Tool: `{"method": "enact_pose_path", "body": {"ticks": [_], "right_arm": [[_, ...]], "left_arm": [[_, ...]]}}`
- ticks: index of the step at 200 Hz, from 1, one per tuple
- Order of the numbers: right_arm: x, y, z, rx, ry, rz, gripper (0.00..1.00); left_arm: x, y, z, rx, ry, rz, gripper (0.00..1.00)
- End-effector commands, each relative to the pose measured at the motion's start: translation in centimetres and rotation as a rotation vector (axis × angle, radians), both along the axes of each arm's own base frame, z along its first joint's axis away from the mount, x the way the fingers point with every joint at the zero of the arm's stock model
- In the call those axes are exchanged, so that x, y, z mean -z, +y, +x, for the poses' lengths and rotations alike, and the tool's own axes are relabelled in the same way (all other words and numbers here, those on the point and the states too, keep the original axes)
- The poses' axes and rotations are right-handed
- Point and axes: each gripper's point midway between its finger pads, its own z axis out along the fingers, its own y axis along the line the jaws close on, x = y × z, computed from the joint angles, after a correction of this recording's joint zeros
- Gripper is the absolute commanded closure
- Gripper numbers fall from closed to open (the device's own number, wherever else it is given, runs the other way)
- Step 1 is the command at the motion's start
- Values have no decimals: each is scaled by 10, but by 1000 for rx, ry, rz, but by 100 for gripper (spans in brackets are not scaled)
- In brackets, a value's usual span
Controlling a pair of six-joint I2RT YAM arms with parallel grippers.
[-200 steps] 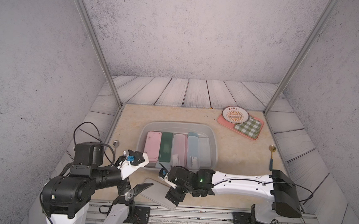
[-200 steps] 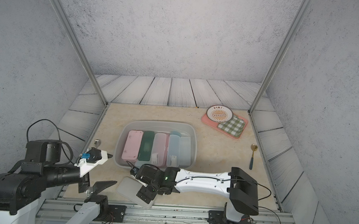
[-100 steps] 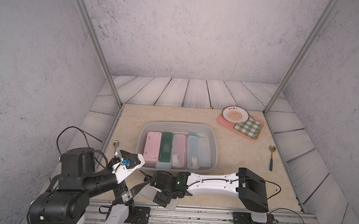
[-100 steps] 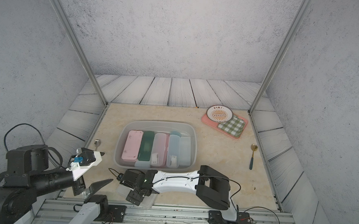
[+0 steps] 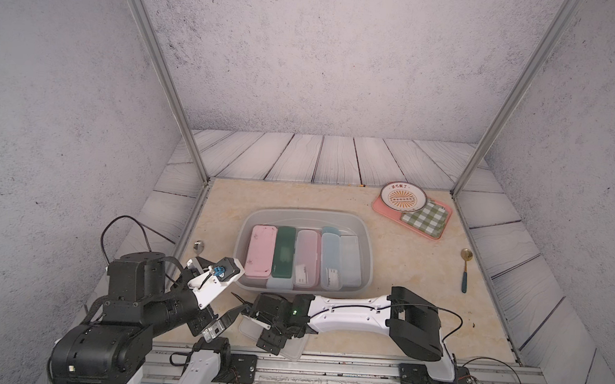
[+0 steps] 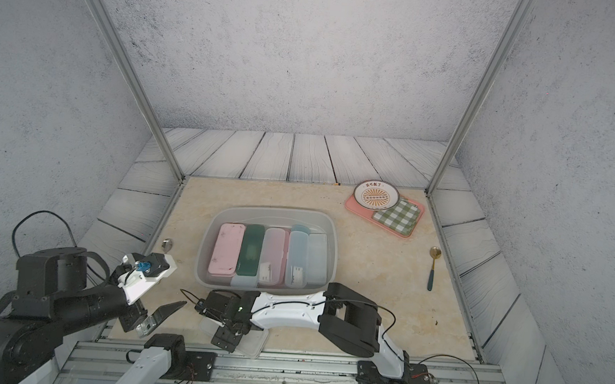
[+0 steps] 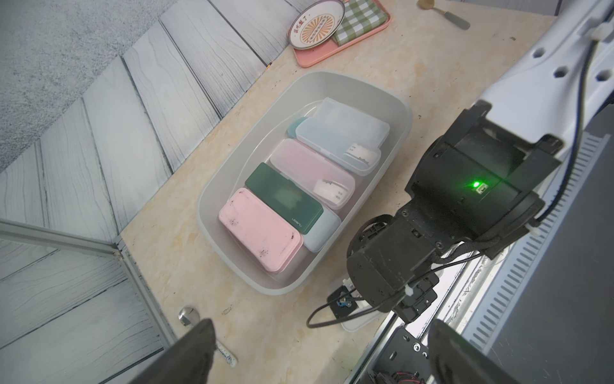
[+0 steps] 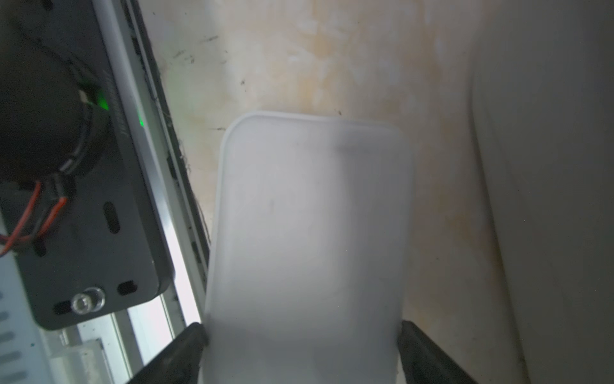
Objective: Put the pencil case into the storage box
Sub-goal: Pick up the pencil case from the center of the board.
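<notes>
Found the task unfinished, with one placement left. Located the last pencil case [image 8: 309, 232], frosted white, flat on the bench [image 5: 403, 279] and outside the storage box [image 5: 304, 214], directly between the right jaws. Recorded the right jaws as spread almost fully, one at each long edge of that case, at or just beside it. Saw no squeeze and no lift, so judged the case bracketed rather than gripped. Recorded the left jaws as fully spread and empty, raised high above the bench, well away from the right jaws and the case. Placed the storage box just beyond the right jaws, with its near wall close to them but apart. Counted five cases side by side in its top layer: pink case [image 5: 259, 250], dark green case [image 5: 283, 251], frosted pink case [image 5: 307, 255], pale blue case [image 5: 331, 260], clear case [image 5: 351, 257]. Noted at least two more below: a grey-blue case [image 5: 279, 283] under the green one and a teal end [image 5: 330, 230] behind the blue one. Judged room left only on top of that layer. Judged the work outstanding as closing, lifting, carrying over the near wall and releasing. Noted, well beyond both jaws, a pink tray [image 5: 394, 213] holding a plate [image 5: 403, 197] and a checked cloth [image 5: 425, 218].
</notes>
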Motion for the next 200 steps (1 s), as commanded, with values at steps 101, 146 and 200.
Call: {"method": "enact_pose_path", "body": {"ticks": [101,146,200], "right_arm": [[-4,-30,0,23,-19,-26,1],[21,-61,-7,31,4,-82,1],[32,-79,5,32,28,-104,12]], "left_arm": [[50,3,-34,-65,293,-20,0],[72,10,-32,-68,360,33,0],[82,8,-30,-50,384,31,0]]}}
